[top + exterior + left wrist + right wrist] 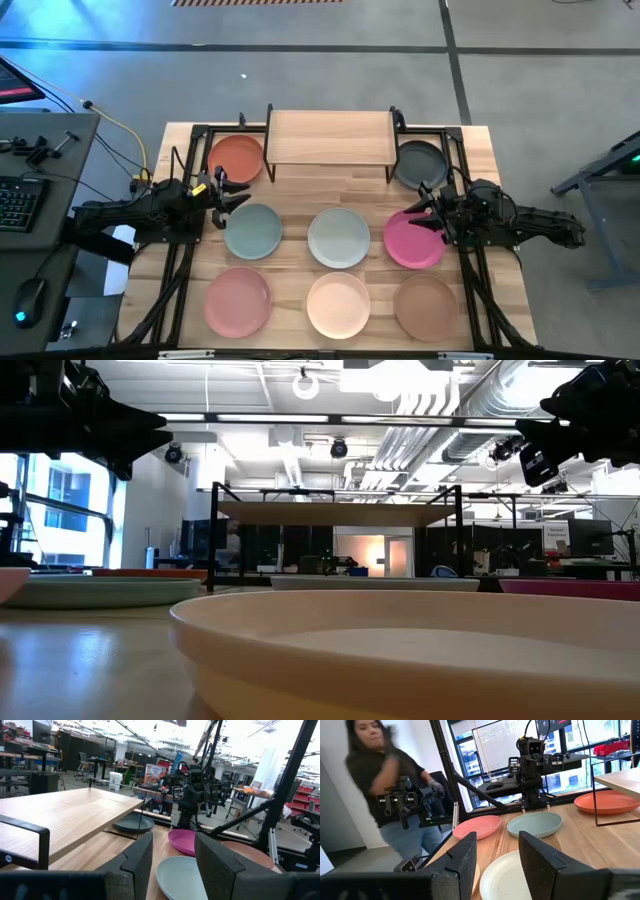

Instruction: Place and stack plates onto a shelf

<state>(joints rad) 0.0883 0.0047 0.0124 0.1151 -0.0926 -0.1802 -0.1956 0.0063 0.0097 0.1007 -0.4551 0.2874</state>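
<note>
Nothing on the shelf point(330, 136) yet – bare wooden top at the table's far side, all eight plates flat on the table. Orange plate point(238, 157) just left of the shelf, grey plate point(420, 163) just right; sage point(252, 230), mint point(339, 237), magenta point(414, 240) in the middle row; pink point(238, 300), cream point(338, 304), tan point(426, 306) nearest.

Step in hand, as I judge it: first pick. To do it well – come low at a rim, pinch the edge, lift level over the shelf lip, set down flat and centred so later plates stack true.

Left gripper point(232, 191) hovers between orange and sage, fingers spread, empty, arm stretched in level from the left. Right gripper point(428, 207) over the magenta's far edge, fingers parted, empty, arm level from the right
</note>
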